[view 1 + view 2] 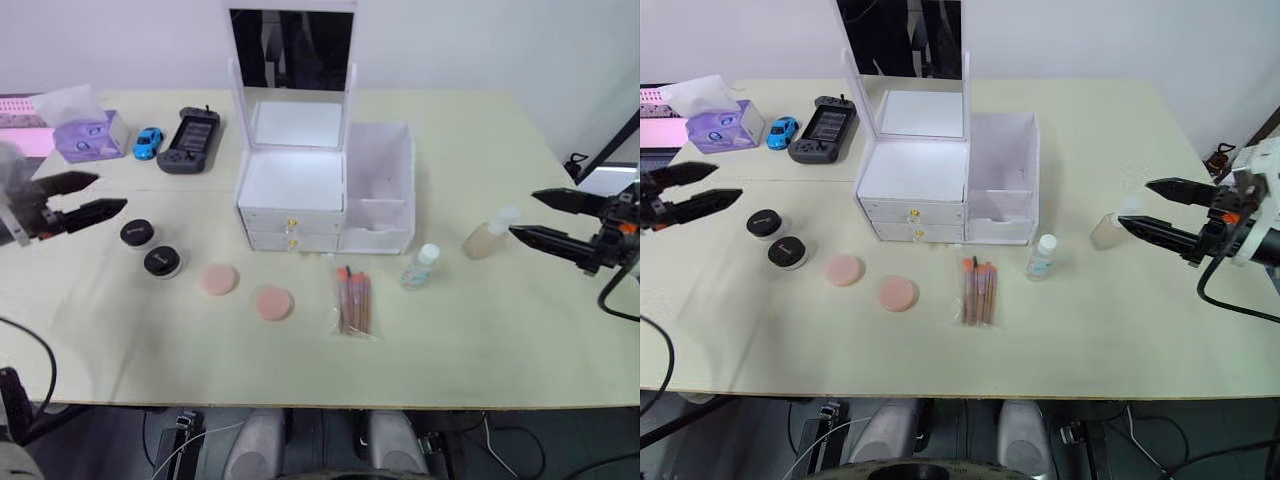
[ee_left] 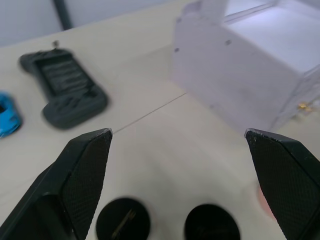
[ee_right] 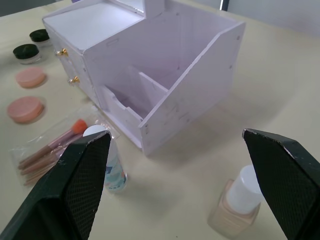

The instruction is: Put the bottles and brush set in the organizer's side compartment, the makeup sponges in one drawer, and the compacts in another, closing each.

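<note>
The white organizer (image 1: 296,180) stands mid-table with its mirror lid up, both gold-knobbed drawers shut and the side compartment (image 1: 381,180) empty. In front of it lie the bagged brush set (image 1: 354,301) and the teal-label bottle (image 1: 421,266), which stands upright. The beige bottle (image 1: 488,236) stands just left of my open right gripper (image 1: 523,213). Two pink makeup sponges (image 1: 219,279) (image 1: 273,302) lie left of the brushes. Two black compacts (image 1: 136,233) (image 1: 163,262) sit further left, close below my open left gripper (image 1: 108,192). Both grippers hold nothing.
A black game console (image 1: 188,140), a blue toy car (image 1: 148,143) and a purple tissue pack (image 1: 90,135) sit at the back left. A pink item (image 1: 25,125) lies at the far left edge. Bare tabletop runs along the front edge.
</note>
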Motion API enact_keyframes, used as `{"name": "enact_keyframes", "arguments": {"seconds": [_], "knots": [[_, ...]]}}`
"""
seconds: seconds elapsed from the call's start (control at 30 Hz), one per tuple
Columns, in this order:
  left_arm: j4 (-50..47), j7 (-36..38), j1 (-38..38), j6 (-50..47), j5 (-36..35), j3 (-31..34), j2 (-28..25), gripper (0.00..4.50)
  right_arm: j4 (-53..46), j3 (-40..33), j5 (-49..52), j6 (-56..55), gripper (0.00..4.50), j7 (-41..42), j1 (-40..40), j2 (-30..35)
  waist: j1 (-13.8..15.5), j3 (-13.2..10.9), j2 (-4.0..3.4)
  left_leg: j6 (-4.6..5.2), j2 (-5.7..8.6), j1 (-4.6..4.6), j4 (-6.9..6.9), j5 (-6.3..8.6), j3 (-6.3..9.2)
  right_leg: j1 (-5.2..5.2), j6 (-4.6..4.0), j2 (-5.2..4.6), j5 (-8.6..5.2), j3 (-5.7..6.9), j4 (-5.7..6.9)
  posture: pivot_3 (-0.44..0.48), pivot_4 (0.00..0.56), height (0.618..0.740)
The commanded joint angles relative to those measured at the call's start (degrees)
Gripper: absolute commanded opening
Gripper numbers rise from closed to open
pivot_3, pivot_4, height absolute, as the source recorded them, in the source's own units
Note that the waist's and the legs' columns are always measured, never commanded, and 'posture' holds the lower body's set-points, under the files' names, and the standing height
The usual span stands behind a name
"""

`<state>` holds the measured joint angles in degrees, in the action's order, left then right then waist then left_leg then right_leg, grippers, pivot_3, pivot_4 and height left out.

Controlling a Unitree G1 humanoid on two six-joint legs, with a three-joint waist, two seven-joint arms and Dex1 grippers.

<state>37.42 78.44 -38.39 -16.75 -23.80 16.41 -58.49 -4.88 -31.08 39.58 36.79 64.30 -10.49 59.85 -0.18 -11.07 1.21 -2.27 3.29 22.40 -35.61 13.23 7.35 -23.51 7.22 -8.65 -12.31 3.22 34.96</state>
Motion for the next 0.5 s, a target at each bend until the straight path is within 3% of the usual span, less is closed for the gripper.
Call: {"name": "enact_keyframes", "arguments": {"seconds": [0.03, 0.1, 0.27, 0.5], "knots": [[-6.27, 1.20, -8.85, -2.88, -1.51, -4.28, 4.61, 4.46, -6.98, -6.71, 1.50, 1.94, 4.47, -4.15, 2.79, -0.57, 0.84, 0.00, 0.02, 0.00, 0.00, 0.00, -0.03, 0.00, 0.01, 0.01, 0.00, 0.01, 0.00, 0.00, 0.00, 0.000, 0.150, 0.740], [-8.15, 2.47, -12.42, -3.40, -0.90, -7.24, 7.41, 4.46, -10.89, -9.56, 3.25, 4.73, 4.47, -6.69, 5.15, -1.77, 1.35, 0.00, 0.05, 0.00, -0.02, 0.05, -0.16, -0.01, 0.02, 0.08, 0.01, 0.03, 0.01, 0.06, 0.07, 0.000, 0.150, 0.740], [-19.75, 3.00, -16.62, -14.29, -7.16, -10.65, 14.46, 4.46, -21.65, -16.30, 6.95, 9.56, 4.47, -11.75, 12.31, -5.50, 0.63, 0.00, 0.06, 0.01, -0.02, 0.09, -0.31, 0.00, -0.12, 0.16, 0.13, 0.00, 0.04, 0.01, 0.00, 0.000, 0.150, 0.740], [-29.84, 1.00, -19.92, -20.39, -7.54, -19.28, 22.37, 4.46, -37.54, -24.62, 15.17, 16.11, 4.47, -22.43, 22.93, -12.56, 0.94, -0.02, 0.07, 0.03, -0.09, 0.04, -0.41, 0.01, -0.19, 0.18, 0.11, 0.04, 0.06, -0.01, 0.04, 0.000, 0.150, 0.740]]}}
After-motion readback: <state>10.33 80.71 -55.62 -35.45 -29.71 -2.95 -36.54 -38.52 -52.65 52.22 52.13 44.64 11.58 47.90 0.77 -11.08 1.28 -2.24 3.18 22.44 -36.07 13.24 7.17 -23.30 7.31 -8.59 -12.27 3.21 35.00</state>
